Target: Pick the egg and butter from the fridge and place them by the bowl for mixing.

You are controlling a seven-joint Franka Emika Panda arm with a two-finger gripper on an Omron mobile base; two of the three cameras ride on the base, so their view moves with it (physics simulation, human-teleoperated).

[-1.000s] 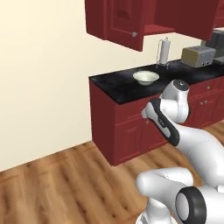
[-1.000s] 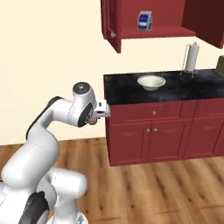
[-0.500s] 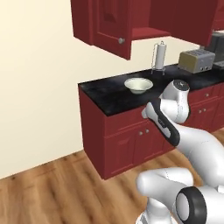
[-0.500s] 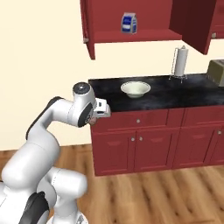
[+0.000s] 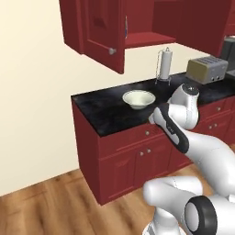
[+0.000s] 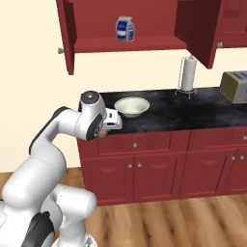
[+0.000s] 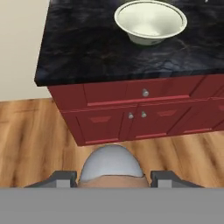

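The cream-white bowl (image 5: 138, 98) (image 6: 131, 106) (image 7: 151, 21) stands on the black counter (image 7: 87, 48), near its left end. My gripper (image 6: 103, 131) (image 7: 113, 179) hangs in front of the counter's edge, just below its top and short of the bowl. It is shut on the egg (image 7: 113, 168) (image 6: 102, 133), a small rounded pinkish-tan thing between the two finger tips. In the left base view the hand (image 5: 157, 117) is turned away, so the egg is hidden there. The fridge and the butter are out of view.
Dark red base cabinets (image 6: 144, 169) carry the counter. A paper towel holder (image 6: 187, 73) and a toaster (image 6: 235, 86) stand further right. Above, an open cupboard holds a milk carton (image 6: 125, 28), and its door (image 5: 94, 32) swings out. Wooden floor (image 7: 35, 144) lies left of the cabinets.
The whole picture has shifted in both base views: the base has driven, and the counter with the bowl now sits closer. The arm keeps its pose with the egg held.
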